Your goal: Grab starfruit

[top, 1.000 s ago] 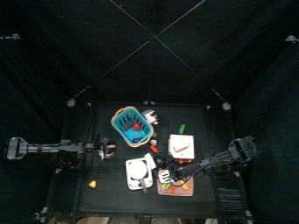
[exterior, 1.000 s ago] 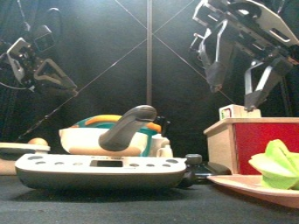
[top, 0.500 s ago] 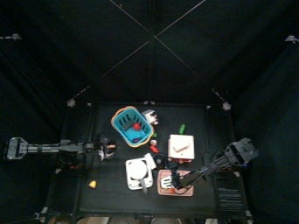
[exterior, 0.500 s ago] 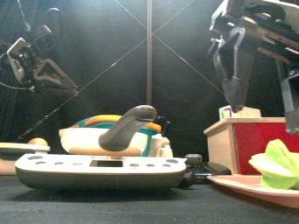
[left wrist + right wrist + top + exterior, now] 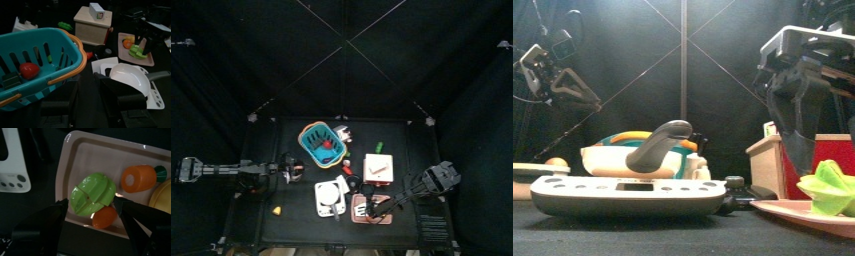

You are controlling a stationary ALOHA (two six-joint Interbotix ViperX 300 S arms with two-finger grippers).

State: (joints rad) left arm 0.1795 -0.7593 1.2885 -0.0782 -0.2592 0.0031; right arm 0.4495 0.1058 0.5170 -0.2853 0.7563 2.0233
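The starfruit (image 5: 92, 195), a small yellow-green ridged toy, lies on a pink plate (image 5: 80, 148) at the table's front right. It also shows in the front view (image 5: 831, 188) and the left wrist view (image 5: 137, 50). My right gripper (image 5: 92, 203) is open and low over the plate, one jaw on each side of the starfruit, not closed on it. It stands just behind the fruit in the front view (image 5: 823, 150). My left gripper (image 5: 564, 85) is open and empty, held high at the left next to the blue basket (image 5: 40, 47).
Two orange toy pieces (image 5: 138, 178) and a yellow one lie on the same plate. A wooden box with a red side (image 5: 780, 150) stands just behind the plate. A white toy stove with a grey-handled pan (image 5: 633, 190) is at front centre. A tiny yellow piece (image 5: 277, 210) lies front left.
My right gripper has come down and forward over the plate and now has its jaws on either side of the starfruit. The left arm has not moved.
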